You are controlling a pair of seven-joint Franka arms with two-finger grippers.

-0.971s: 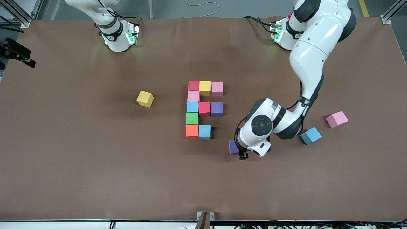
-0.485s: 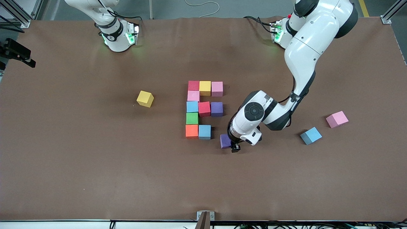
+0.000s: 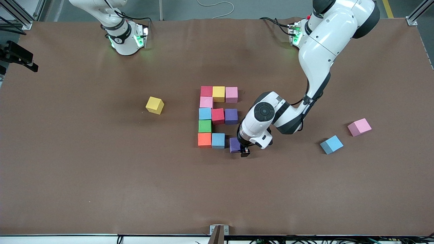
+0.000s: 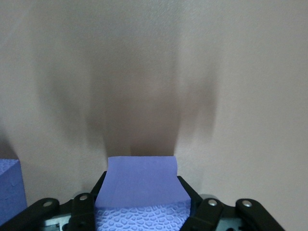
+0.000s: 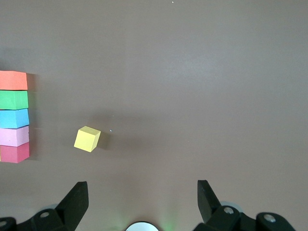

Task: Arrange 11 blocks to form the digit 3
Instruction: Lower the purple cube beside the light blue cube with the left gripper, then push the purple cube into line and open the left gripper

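Left claw [image 3: 241,148], clamped on purple block [image 3: 234,145], just beside the blue block [image 3: 218,140]: judged to finish the digit's nearest row. Ten-block figure [image 3: 217,116] on counter [image 3: 101,176]. Right claw [image 5: 142,197], jaws apart, waiting near its base.

Ten blocks [image 3: 218,116] sit packed in a cluster mid-table: a row of red, yellow and pink farthest from the front camera, then pink, then blue, red and purple, then green, then orange and blue. A purple cube [image 3: 234,144] sits just beside that last blue one, clamped in the left gripper [image 3: 241,149]. A lone yellow cube [image 3: 155,105] lies toward the right arm's end; a blue cube [image 3: 331,144] and a pink cube [image 3: 359,127] lie toward the left arm's end.
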